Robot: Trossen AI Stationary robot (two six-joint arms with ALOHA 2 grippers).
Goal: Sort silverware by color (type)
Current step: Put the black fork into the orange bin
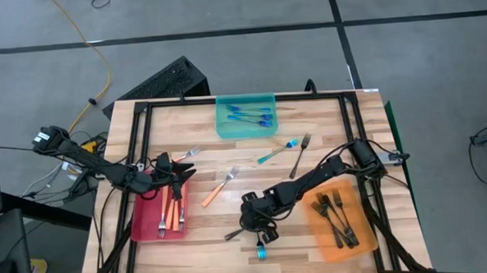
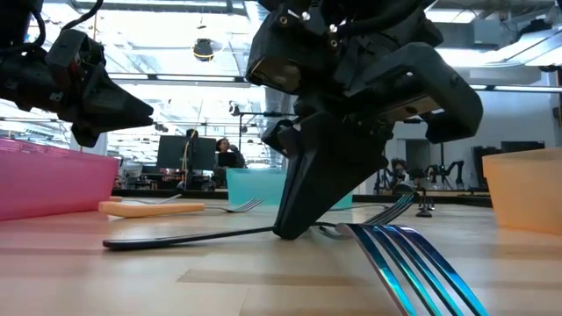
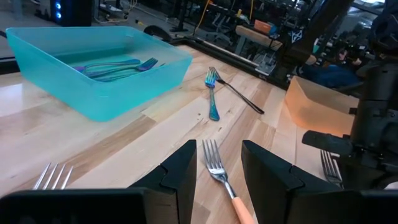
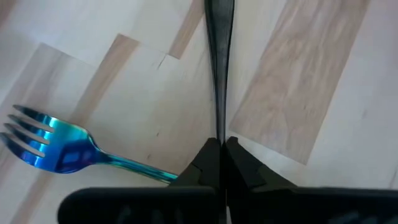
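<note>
My right gripper (image 1: pixel 260 228) is down at the table's near middle, shut on a dark fork (image 1: pixel 234 233) that lies on the wood. Beside it lies a blue fork (image 4: pixel 53 148). My left gripper (image 1: pixel 186 168) hangs open over the red tray's far right corner. Nothing is between its fingers, and an orange-handled fork (image 3: pixel 219 167) lies on the table below them. The teal tray (image 1: pixel 246 128) holds blue forks, the red tray (image 1: pixel 142 223) orange-handled ones, the orange tray (image 1: pixel 322 232) dark ones. My right gripper pinches the dark fork's thin neck (image 4: pixel 218 127) between its two fingers, whose tips (image 2: pixel 293 230) reach down to the tabletop. The fingers slant down from the table's right. The fork lies flat on the wood, its handle (image 2: pixel 176 239) running toward the table's left.
Loose on the table's middle lie a silver-tined fork (image 1: pixel 191 153), a blue fork (image 1: pixel 277 152) and a dark fork (image 1: pixel 300 154). A black frame (image 1: pixel 225 101) runs along the table's edges. The silver-tined fork lies between the red tray and my right gripper.
</note>
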